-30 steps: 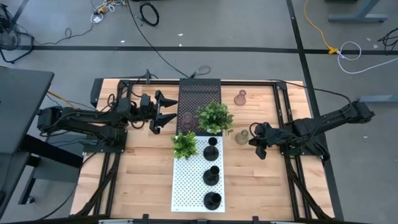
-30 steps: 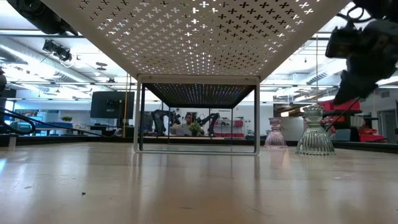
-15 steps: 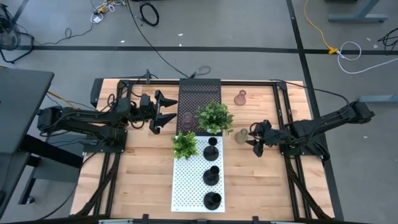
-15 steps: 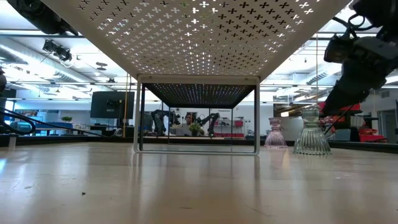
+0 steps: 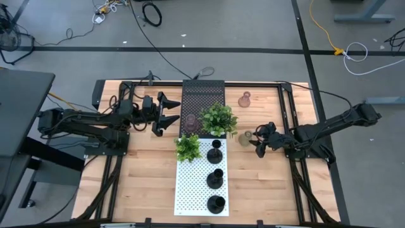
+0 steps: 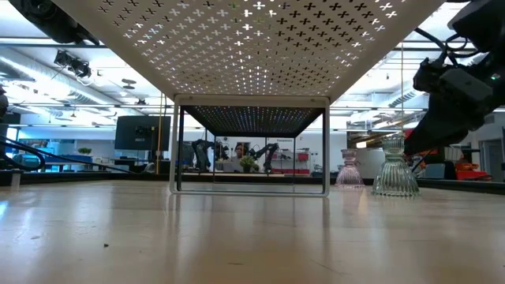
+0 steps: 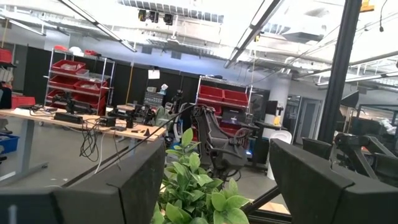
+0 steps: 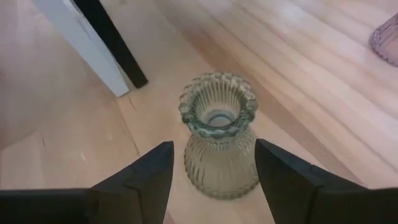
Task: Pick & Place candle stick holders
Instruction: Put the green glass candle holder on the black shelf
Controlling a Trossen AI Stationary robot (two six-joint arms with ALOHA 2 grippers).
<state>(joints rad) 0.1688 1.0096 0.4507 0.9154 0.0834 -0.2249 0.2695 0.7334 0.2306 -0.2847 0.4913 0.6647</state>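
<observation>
Found the right claw (image 5: 256, 143) spread open just toward 3 o'clock of the table's middle, gripping nothing, its fingers (image 8: 151, 172) flanking but clear of the greenish glass candle holder (image 8: 219, 144), upright on the wood. Judged the risks: could tip or skid the ribbed glass if one finger met it first, or could squeeze it out of an off-centre pinch. Showed, from the right wrist, gaps on both sides of the holder, hidden from above. Showed, from above, a pink holder (image 5: 244, 99) at 1 o'clock, another (image 5: 190, 120) beside the big plant (image 5: 219, 119), three black holders (image 5: 215, 178) toward 6 o'clock, and the left claw (image 5: 172, 114), open and empty, waiting at 10 o'clock.
</observation>
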